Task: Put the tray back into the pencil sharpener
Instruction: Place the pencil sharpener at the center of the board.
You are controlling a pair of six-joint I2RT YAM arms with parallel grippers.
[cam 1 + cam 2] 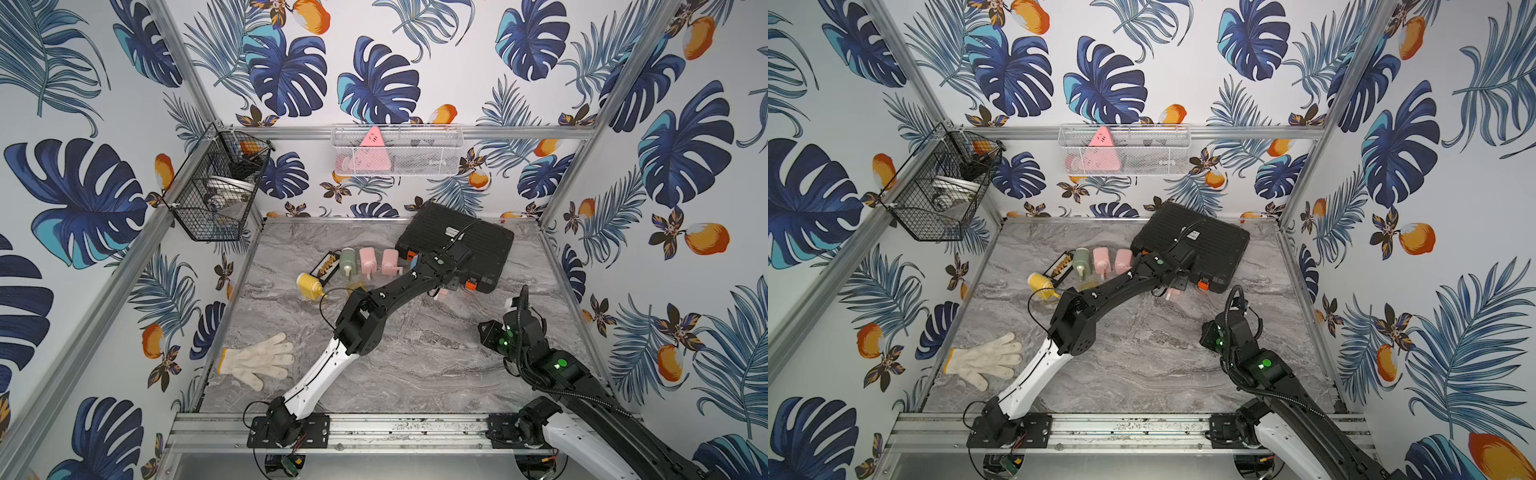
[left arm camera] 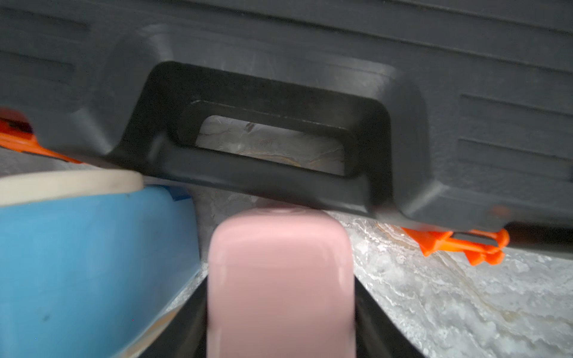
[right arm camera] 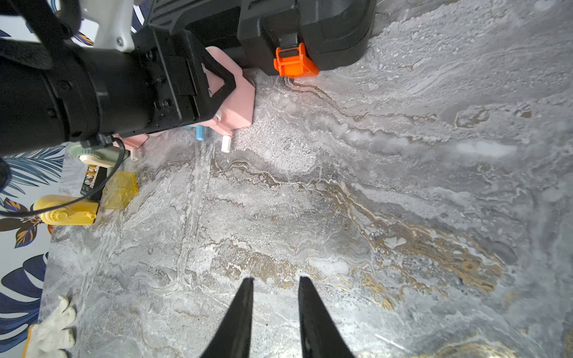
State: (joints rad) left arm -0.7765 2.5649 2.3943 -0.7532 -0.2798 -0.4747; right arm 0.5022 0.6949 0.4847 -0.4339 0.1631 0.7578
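1. Far left of the top views: a white work glove (image 1: 257, 359) lies flat on the marble table (image 1: 415, 365), well away from the action.
2. Left of centre, the yellow pencil sharpener (image 1: 309, 284) lies on its side. The yellow translucent tray (image 3: 120, 190) sits out on the table just beside it, so it's not inside any sharpener.
3. Just behind those is a small black box (image 1: 326, 264), then a row of a green sharpener (image 1: 347, 262) and two pink sharpeners (image 1: 368, 259).
4. At centre, the left arm reaches across to the black case (image 1: 457, 245). The left gripper (image 2: 280, 279) is clamped on another pink pencil sharpener (image 3: 238, 102), one finger on each side of its body.
5. That sharpener is just beside the case's handle, and a blue sharpener (image 2: 93, 263) is close alongside it (whether the held one touches the case, I can't tell).
6. An orange latch (image 3: 294, 62) sticks out from the case's front edge.
7. Right of centre, the right gripper (image 3: 276, 282) hangs over bare marble with its jaws a little apart and nothing between them, well away from the tray.
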